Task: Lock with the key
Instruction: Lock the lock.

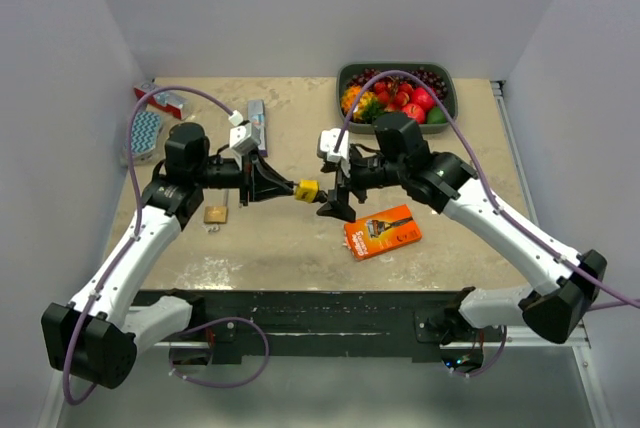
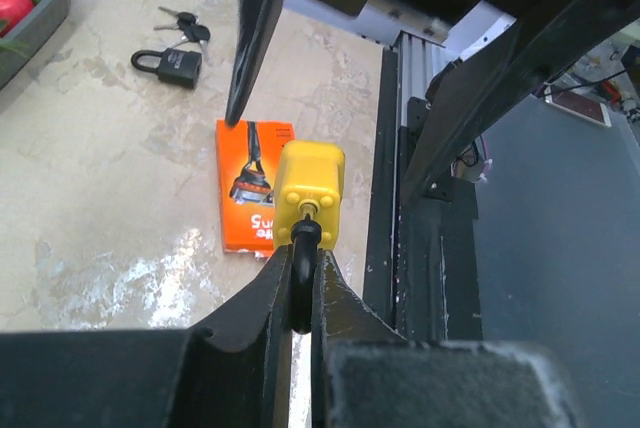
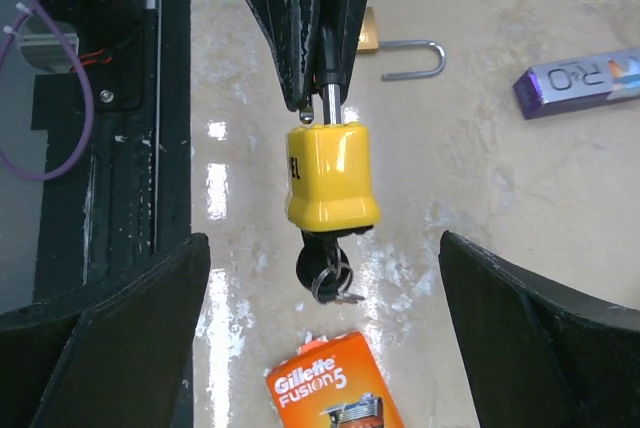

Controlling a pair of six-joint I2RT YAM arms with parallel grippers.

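Table point(image 1: 290, 253): pale and marbled; clock directions are read in the top view from the yellow padlock.
Razor box point(image 1: 382, 232): orange, laid flat at 4 o'clock, close to the near edge.
Brass padlock point(image 1: 216, 214): laid flat between 8 and 9 o'clock, its shackle seen swung open in the right wrist view.
Yellow padlock point(image 1: 307, 189): held clear of the table at mid-table, between the two grippers, with its body pointed to 3 o'clock.
Shackle point(image 2: 301, 278): pinched between the left fingers, at the 9 o'clock end of the body.
Key point(image 3: 322, 270): seated in the 3 o'clock end of the yellow body, black-headed, with a small ring hung from it.
Left gripper point(image 1: 285, 188): clamped tight on the shackle.
Right gripper point(image 1: 335, 194): jaws spread wide to either side of the key end, nothing gripped.
Black padlock point(image 2: 172, 64): seen in the left wrist view only, flat on the table beyond the razor box, with loose keys point(image 2: 185, 23) just beside it.
Wrapped bar point(image 1: 257, 120): purple-blue, laid flat at 11 o'clock.
Fruit tray point(image 1: 447, 78): dark, filled with fruit, at 1 o'clock by the far edge.
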